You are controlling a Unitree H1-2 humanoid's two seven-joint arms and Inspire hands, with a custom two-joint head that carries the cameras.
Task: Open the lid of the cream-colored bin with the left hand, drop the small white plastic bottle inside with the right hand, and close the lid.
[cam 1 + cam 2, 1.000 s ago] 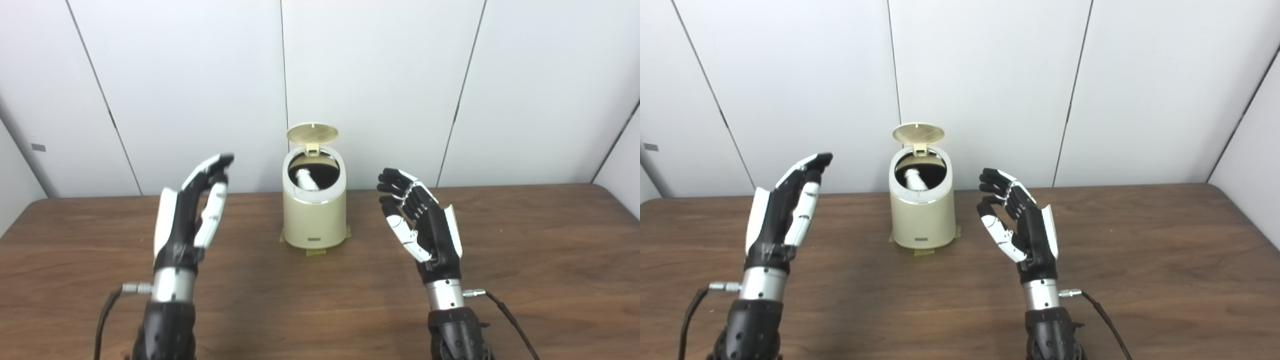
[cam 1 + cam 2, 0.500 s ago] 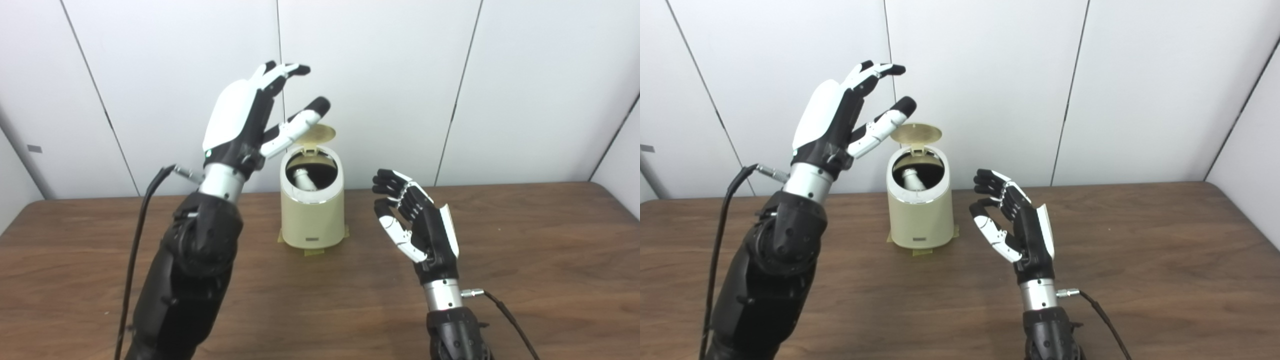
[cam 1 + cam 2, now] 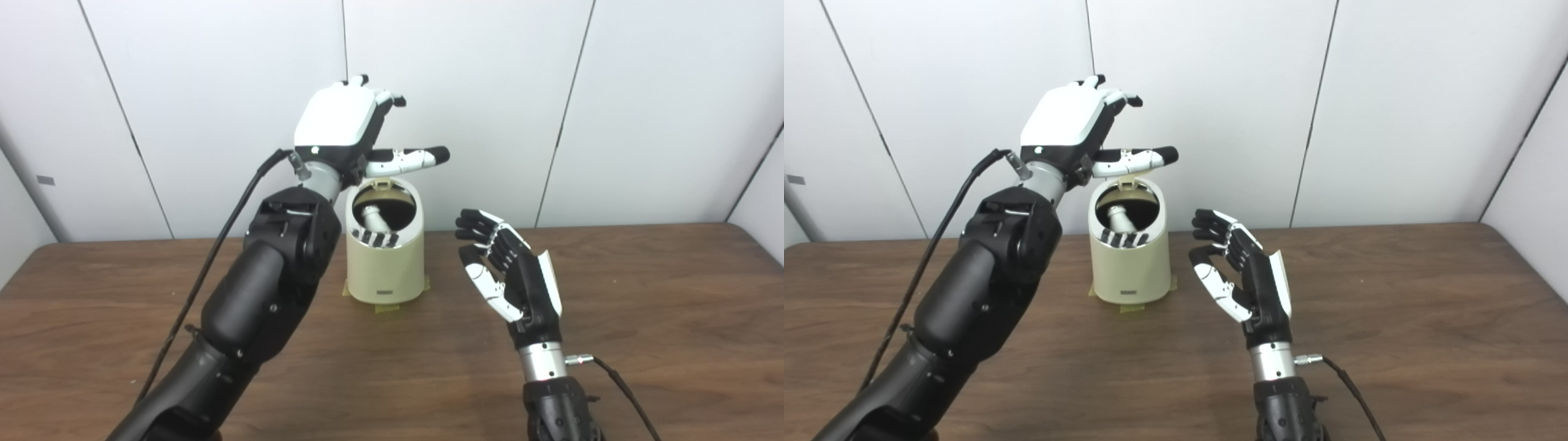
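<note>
Two robot hands: both in view, and neither has hold of anything.
Left robot hand: fingers spread and empty, palm turned down, hovering just above and behind the mouth of the cream-colored cylindrical bin; thumb stretched out sideways over the opening.
Change in left arm: a second ago this robot hand stood low beside the bin with fingers pointing up; half a second ago it had risen to the bin's upper left; now it has swung over the top, onto the hinged side.
Round cream lid: half a second ago it stood upright behind the opening, partly hidden by the left thumb; now only a tilted part shows under the thumb, but it still stands open, and contact between hand and lid cannot be confirmed.
Small white plastic bottle: lying tilted inside the bin, neck up against the dark interior, unchanged across the last second.
Right robot hand: empty, fingers loosely curled and apart, palm facing the bin, held above the brown wooden tabletop just right of the bin; barely shifted.
Bin base: sitting on patches of tan tape, in the same spot.
Task reading: opening and dropping appear done; the closing step seems under way.
Next need, as a judgement: a downward press on the lid until it seats.
Risk: the thumb overhanging the opening might get caught beneath the closing lid.
</note>
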